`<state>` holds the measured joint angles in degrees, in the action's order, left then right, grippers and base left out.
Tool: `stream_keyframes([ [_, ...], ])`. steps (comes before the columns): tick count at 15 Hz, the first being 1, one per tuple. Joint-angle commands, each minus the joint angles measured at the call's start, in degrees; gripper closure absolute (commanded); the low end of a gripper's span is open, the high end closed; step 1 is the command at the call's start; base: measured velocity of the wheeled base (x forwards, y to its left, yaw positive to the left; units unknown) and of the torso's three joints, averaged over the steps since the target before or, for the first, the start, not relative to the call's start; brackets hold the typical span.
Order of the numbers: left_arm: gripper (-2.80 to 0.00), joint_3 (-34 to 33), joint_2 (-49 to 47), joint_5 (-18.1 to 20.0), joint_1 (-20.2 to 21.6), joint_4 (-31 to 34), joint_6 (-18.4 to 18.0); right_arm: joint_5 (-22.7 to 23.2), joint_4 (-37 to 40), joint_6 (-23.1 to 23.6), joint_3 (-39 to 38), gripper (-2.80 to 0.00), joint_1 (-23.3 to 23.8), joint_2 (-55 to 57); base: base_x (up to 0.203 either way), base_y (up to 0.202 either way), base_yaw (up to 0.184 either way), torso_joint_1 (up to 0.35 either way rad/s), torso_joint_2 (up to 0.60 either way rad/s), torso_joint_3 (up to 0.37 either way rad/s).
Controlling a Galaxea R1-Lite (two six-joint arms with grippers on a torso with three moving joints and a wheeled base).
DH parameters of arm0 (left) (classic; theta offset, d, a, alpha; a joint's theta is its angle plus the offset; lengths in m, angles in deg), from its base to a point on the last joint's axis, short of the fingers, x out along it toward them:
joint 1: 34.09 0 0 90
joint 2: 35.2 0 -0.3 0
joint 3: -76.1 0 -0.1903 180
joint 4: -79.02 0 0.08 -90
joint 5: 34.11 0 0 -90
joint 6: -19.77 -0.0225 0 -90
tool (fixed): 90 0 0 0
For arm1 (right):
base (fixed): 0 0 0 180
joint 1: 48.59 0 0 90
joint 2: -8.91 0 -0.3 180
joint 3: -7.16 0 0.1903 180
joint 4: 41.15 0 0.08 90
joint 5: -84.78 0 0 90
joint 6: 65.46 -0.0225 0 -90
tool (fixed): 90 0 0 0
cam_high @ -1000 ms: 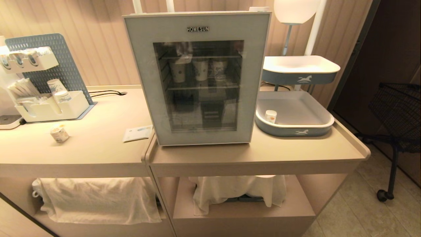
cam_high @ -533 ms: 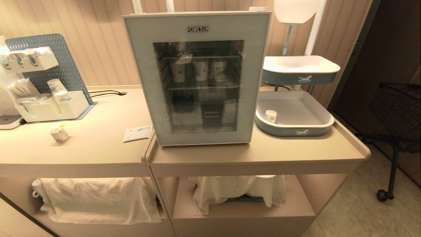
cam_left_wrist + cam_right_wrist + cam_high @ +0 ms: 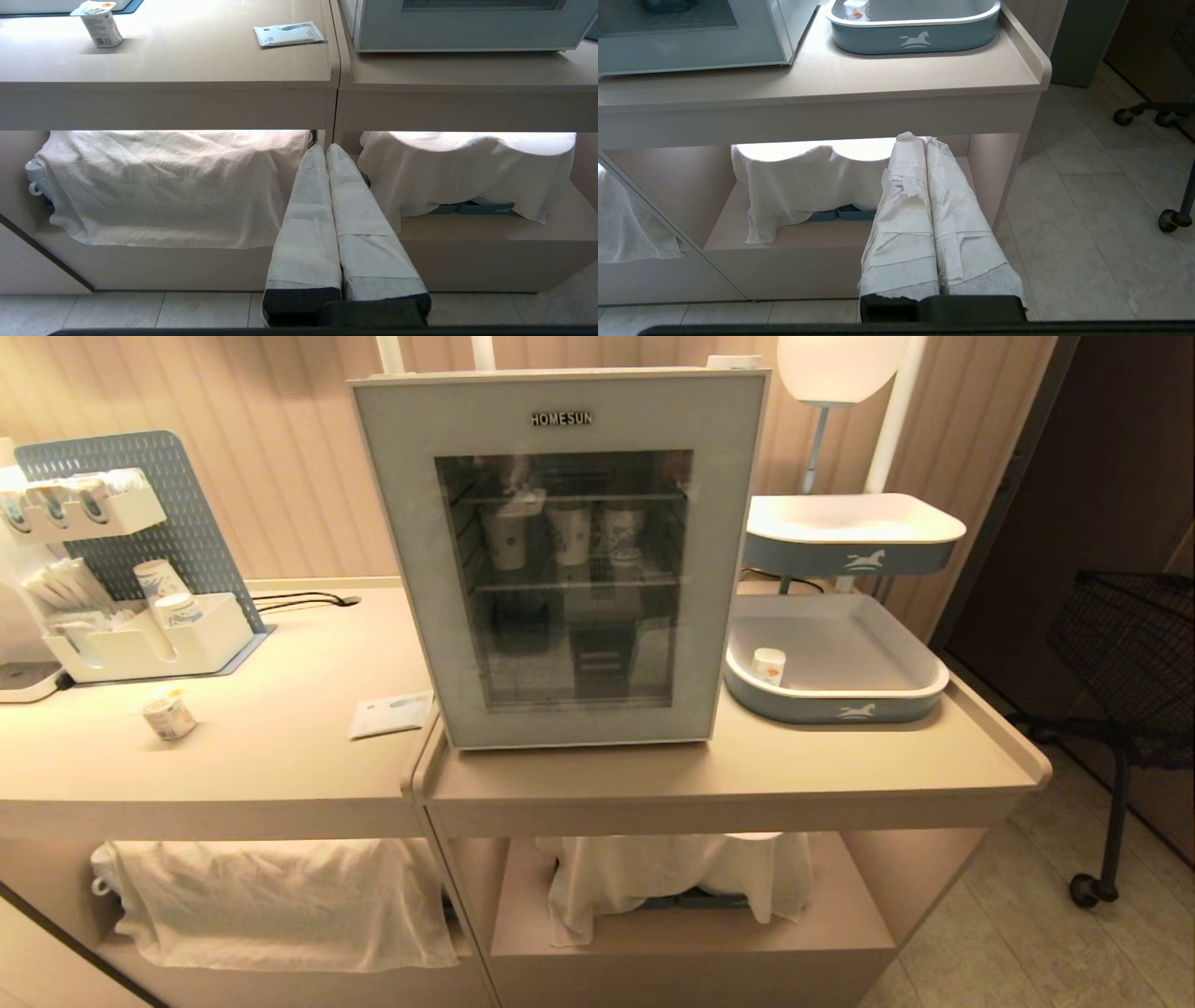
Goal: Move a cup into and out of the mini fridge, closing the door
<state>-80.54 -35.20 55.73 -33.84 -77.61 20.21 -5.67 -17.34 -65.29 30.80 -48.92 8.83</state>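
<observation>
- Far left, against the wall, there's a grey pegboard rack (image 3: 121, 457) with white bins holding packets and a couple of paper cups.
- In front of it on the left counter (image 3: 280, 747) stands the cup (image 3: 169, 715), the small squat one with the foil lid, upright, out in the open and well apart from the fridge.
- A flat white sachet (image 3: 391, 714) lies near the counter's right edge, just beside the fridge's front corner.
- Under that counter, a white cloth (image 3: 280, 901) is draped over whatever's on the shelf.
- The left gripper (image 3: 325, 151) hangs low in front of the gap between the two counters, its wrapped fingers pressed together, holding nothing.
- The fridge (image 3: 565, 555) sits on the right counter with the door (image 3: 411, 569) shut. Through the glass you can see three paper cups (image 3: 569, 534) on the upper wire shelf.
- The right gripper (image 3: 925, 140) hangs low in front of the right counter's lower shelf, fingers also pressed together and empty.
- Right of the fridge is a blue-and-white tray (image 3: 840, 709) with another small cup (image 3: 768, 665) in its front left corner, and a second tray (image 3: 854, 555) raised behind it.
- Far right, a black wire cart (image 3: 1125, 653) on wheels.
</observation>
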Motion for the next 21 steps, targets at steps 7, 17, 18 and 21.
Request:
stream_keyframes([
  [7, 0.00, -0.09, 0.00, -0.02, 0.02, 0.00, 0.00, 0.01, 0.00, 0.01, 0.00, 0.00, -0.02, 0.07, 0.000, 0.000, 0.000, 0.000, 0.00, 0.000],
  [17, 0.00, -0.09, 0.00, -0.02, 0.02, 0.00, 0.00, 0.01, 0.00, 0.01, 0.00, 0.00, -0.02, 0.07, 0.000, 0.000, 0.000, 0.000, 0.00, 0.000],
  [18, 0.00, -0.09, 0.00, -0.02, 0.02, 0.00, 0.00, 0.01, 0.00, 0.01, 0.00, 0.00, -0.02, 0.07, 0.000, 0.000, 0.000, 0.000, 0.00, 0.000],
  [21, 0.00, -0.09, 0.00, 0.05, 0.02, 0.00, 0.00, 0.01, 0.00, 0.01, 0.00, 0.00, -0.02, 0.07, 0.000, 0.000, 0.000, 0.000, 0.00, 0.000],
])
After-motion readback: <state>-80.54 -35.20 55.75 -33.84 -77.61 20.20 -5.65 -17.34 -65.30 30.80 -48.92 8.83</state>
